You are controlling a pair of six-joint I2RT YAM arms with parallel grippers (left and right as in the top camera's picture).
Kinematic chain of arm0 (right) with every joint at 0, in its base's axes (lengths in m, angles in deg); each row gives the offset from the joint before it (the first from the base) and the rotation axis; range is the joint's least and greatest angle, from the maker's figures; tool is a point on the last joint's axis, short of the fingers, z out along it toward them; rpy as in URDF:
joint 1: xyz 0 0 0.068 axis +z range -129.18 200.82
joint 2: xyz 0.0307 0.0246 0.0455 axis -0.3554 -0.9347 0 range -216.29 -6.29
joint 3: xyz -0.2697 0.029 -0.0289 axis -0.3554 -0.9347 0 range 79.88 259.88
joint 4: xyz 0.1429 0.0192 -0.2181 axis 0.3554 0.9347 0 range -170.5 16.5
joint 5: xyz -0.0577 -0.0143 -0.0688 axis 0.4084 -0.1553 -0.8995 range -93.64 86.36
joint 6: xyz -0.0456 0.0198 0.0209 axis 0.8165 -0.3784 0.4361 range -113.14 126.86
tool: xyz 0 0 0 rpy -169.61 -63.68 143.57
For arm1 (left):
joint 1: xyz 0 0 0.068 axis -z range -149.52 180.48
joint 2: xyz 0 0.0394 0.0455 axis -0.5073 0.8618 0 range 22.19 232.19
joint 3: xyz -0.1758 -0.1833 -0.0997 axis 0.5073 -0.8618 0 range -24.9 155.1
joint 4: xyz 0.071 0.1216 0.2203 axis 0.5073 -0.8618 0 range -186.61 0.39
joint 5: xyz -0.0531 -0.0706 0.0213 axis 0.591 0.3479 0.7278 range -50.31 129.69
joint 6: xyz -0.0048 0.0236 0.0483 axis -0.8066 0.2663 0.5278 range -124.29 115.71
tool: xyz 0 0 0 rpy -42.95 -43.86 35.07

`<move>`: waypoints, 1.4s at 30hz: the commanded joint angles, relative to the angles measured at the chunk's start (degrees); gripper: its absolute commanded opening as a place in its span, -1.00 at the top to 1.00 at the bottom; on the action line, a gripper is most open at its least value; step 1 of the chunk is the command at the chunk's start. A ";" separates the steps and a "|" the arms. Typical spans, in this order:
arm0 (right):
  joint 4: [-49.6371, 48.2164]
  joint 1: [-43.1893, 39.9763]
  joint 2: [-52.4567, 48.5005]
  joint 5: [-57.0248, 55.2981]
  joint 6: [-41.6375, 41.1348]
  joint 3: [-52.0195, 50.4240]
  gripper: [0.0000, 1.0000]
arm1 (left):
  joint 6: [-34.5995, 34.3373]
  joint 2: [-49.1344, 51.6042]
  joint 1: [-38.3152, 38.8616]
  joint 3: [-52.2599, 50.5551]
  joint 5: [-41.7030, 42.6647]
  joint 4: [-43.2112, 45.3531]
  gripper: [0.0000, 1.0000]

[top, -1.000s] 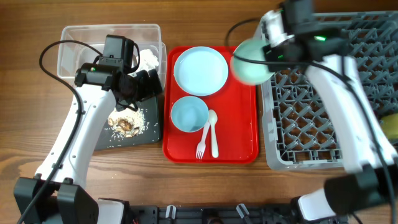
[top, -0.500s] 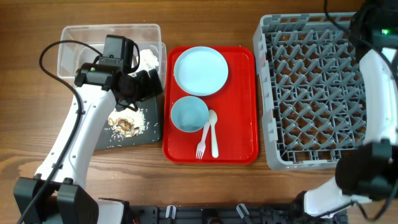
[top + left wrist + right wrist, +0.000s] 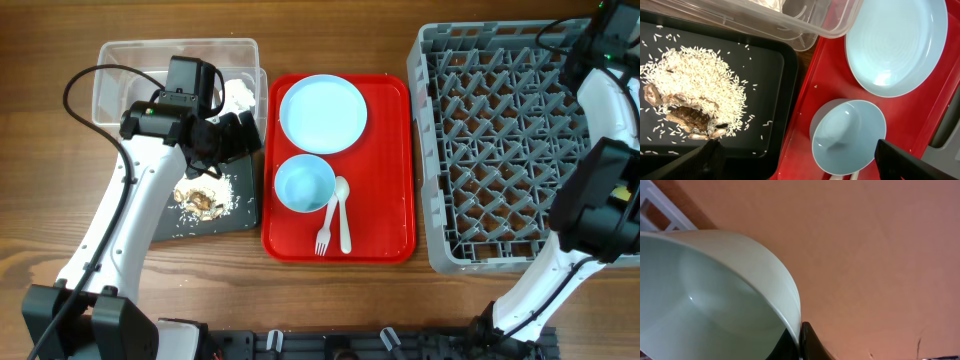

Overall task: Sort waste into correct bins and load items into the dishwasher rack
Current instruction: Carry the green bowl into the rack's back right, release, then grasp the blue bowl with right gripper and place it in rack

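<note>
My left gripper (image 3: 226,136) is open and empty, hovering over the black tray's (image 3: 242,212) right edge; in the left wrist view its fingers (image 3: 800,165) straddle that edge. Rice and brown food scraps (image 3: 685,95) lie on the black tray (image 3: 770,75). A white tissue (image 3: 238,93) lies in the clear tub (image 3: 120,60). A pale-blue plate (image 3: 322,113), a bowl (image 3: 304,185), a fork (image 3: 323,236) and a spoon (image 3: 344,215) sit on the red tray (image 3: 390,150). My right gripper (image 3: 800,340) is shut on the rim of a pale teal bowl (image 3: 705,295). The red wrapper is out of view; a bit of the yellow cup shows at the overhead view's right edge.
The grey dishwasher rack (image 3: 500,150) fills the right side of the table. My right arm (image 3: 600,60) reaches past the rack's far right corner and its gripper is outside the overhead view. A white rack corner (image 3: 655,205) shows in the right wrist view.
My right arm has swung the teal bowl from above the rack's left edge to beyond its far right corner, out of the overhead view. The left arm has not moved.
</note>
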 commanded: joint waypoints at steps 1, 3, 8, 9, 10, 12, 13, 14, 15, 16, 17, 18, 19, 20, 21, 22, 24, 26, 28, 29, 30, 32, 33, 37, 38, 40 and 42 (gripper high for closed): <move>1.11 0.31 -1.31 1.49 -4.46 0.15 0.91 | 0.26 -0.94 -0.04 0.04 -0.50 -0.02 -0.94; 1.09 0.31 -1.31 1.49 -4.39 0.15 0.92 | 0.24 -0.94 -0.04 0.04 -0.48 -0.02 -0.94; 10.27 0.52 -1.31 20.04 -4.50 0.15 0.71 | 0.24 -0.94 -0.04 0.04 -0.50 0.00 -0.94; 12.39 0.55 -1.31 22.86 -6.32 0.15 0.63 | 0.24 -0.94 -0.04 0.04 -0.50 0.00 -0.93; 14.36 0.68 -1.31 23.50 -9.20 0.15 0.38 | 0.26 -0.94 -0.04 0.04 -0.50 0.00 -0.94; 18.38 1.09 -1.16 23.67 -12.28 0.17 0.21 | 0.26 -0.94 -0.04 0.04 -0.50 0.00 -0.93; 20.11 1.22 -0.74 25.51 -12.39 0.17 0.16 | 0.26 -0.94 -0.04 0.04 -0.50 0.00 -0.93; 21.62 1.22 0.20 28.96 -12.81 0.17 0.14 | 0.26 -0.94 -0.04 0.04 -0.50 0.00 -0.93; 22.86 1.22 1.20 31.36 -13.70 0.17 0.10 | 0.26 -0.94 -0.04 0.04 -0.50 -0.02 -0.93; 24.65 1.22 2.78 34.25 -13.92 0.17 0.07 | 0.26 -0.94 -0.04 0.04 -0.50 -0.02 -0.94; 26.97 1.22 4.68 36.94 -14.12 0.17 0.04 | 0.26 -0.94 -0.04 0.04 -0.50 -0.02 -0.94; 29.05 1.20 6.80 38.56 -15.96 0.17 -0.04 | 0.26 -0.94 -0.04 0.04 -0.52 -0.02 -0.93; 30.49 1.22 8.61 40.54 -16.35 0.17 -0.11 | 0.26 -0.94 -0.04 0.04 -0.50 -0.02 -0.93; 32.59 1.29 11.13 44.85 -16.35 0.17 -0.14 | 0.28 -0.94 -0.04 0.04 -0.52 -0.02 -0.94; 35.08 1.33 13.97 50.69 -16.39 0.17 -0.17 | 0.28 -0.94 -0.04 0.04 -0.52 -0.02 -0.95; 38.23 1.33 16.92 59.17 -16.39 0.17 -0.16 | 0.28 -0.94 -0.04 0.04 -0.52 -0.07 -0.96; 46.36 1.46 20.81 77.55 -16.41 0.17 0.33 | 0.28 -0.94 -0.04 0.04 -0.52 -0.28 -0.97; 55.69 3.78 20.83 80.26 -15.93 0.11 0.84 | 0.28 -0.94 -0.04 0.04 -0.50 -0.28 -0.97; 60.70 8.28 20.57 78.51 -13.84 -2.64 0.92 | 0.28 -0.94 -0.04 0.04 -0.52 -0.28 -0.98; 61.11 9.68 20.57 77.94 -13.86 -3.91 0.91 | 0.28 -0.94 -0.04 0.04 -0.52 -0.28 -0.98; 61.00 11.47 20.57 77.75 -13.81 -5.84 0.91 | 0.28 -0.94 -0.04 0.04 -0.52 -0.28 -0.98; 59.23 15.58 20.57 77.31 -14.95 -11.13 0.91 | 0.28 -0.94 -0.04 0.04 -0.52 -0.28 -0.98; 58.23 16.81 20.57 77.35 -15.50 -12.74 0.91 | 0.28 -0.94 -0.04 0.04 -0.52 -0.28 -0.98; 55.01 21.03 20.57 75.38 -18.51 -18.93 0.92 | 0.31 -0.94 -0.04 0.04 -0.52 -0.28 -0.98; 54.95 21.68 20.57 75.56 -19.71 -20.33 0.91 | 0.31 -0.94 -0.04 0.04 -0.52 -0.28 -0.99; 54.93 22.93 20.57 77.46 -19.52 -21.42 0.91 | 0.31 -0.94 -0.04 0.04 -0.52 -0.28 -0.98; 53.88 23.80 20.57 78.66 -19.63 -21.42 0.92 | 0.28 -0.94 -0.04 0.04 -0.52 -0.28 -0.99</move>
